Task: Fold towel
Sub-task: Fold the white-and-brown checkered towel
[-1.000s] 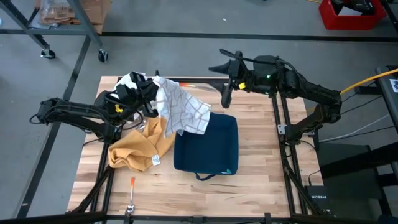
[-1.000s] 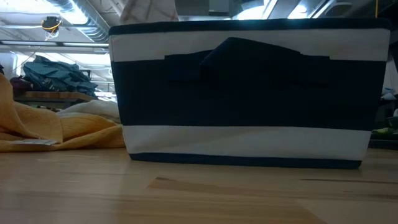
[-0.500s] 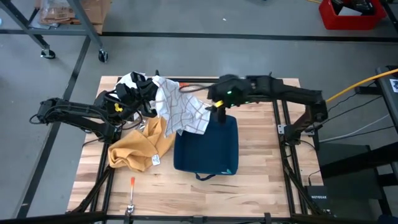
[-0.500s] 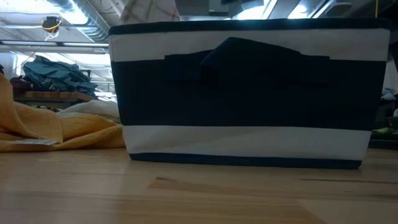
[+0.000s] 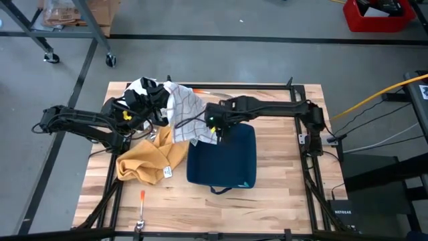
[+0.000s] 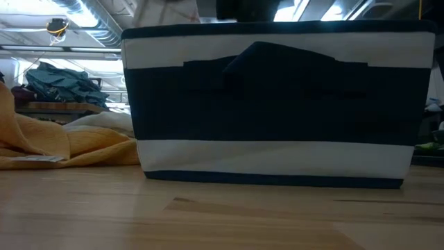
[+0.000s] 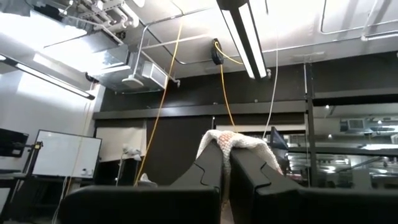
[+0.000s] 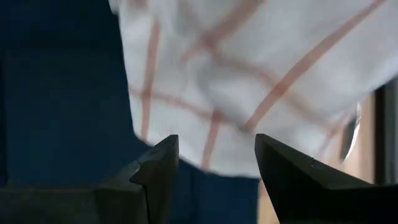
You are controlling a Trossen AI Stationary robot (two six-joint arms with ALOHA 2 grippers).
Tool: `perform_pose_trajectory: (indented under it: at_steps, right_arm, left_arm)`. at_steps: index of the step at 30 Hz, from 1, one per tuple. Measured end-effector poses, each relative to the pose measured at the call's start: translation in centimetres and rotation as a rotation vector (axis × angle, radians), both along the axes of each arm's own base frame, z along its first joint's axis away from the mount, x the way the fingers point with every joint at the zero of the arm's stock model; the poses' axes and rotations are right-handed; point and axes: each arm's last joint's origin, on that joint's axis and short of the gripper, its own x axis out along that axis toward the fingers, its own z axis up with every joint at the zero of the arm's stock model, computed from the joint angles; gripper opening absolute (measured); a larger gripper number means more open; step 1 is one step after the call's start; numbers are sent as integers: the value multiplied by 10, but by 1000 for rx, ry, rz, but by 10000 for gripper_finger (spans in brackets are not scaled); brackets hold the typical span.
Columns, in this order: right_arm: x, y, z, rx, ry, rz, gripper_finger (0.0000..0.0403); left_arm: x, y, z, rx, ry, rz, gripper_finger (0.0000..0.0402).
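Dark jointed arms [image 5: 267, 107], yellow accents

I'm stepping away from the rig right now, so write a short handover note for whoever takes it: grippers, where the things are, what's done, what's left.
Left gripper: shut on the checked towel, holding it lifted at the table's back left.
Right gripper: open, at the towel's hanging lower edge, above the middle of the navy bin's back edge; not gripping yet.
Yellow towel: crumpled on the table, left of the bin.
Done: checked towel picked up by one point.
Left: right gripper probably needs to take the hanging edge, then spread and fold the towel. No fold made yet.
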Motion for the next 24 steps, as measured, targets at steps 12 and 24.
perform_pose_trajectory:
  at_steps: [12, 24]
  right_arm:
    - [6, 0, -18, 22, 67, -58, 215]
    - [25, 51, -9, -54, -140, 138, 215]
  left_arm:
    - [-10, 1, 6, 10, -24, 13, 0]
    - [-8, 1, 4, 10, 3, 13, 0]
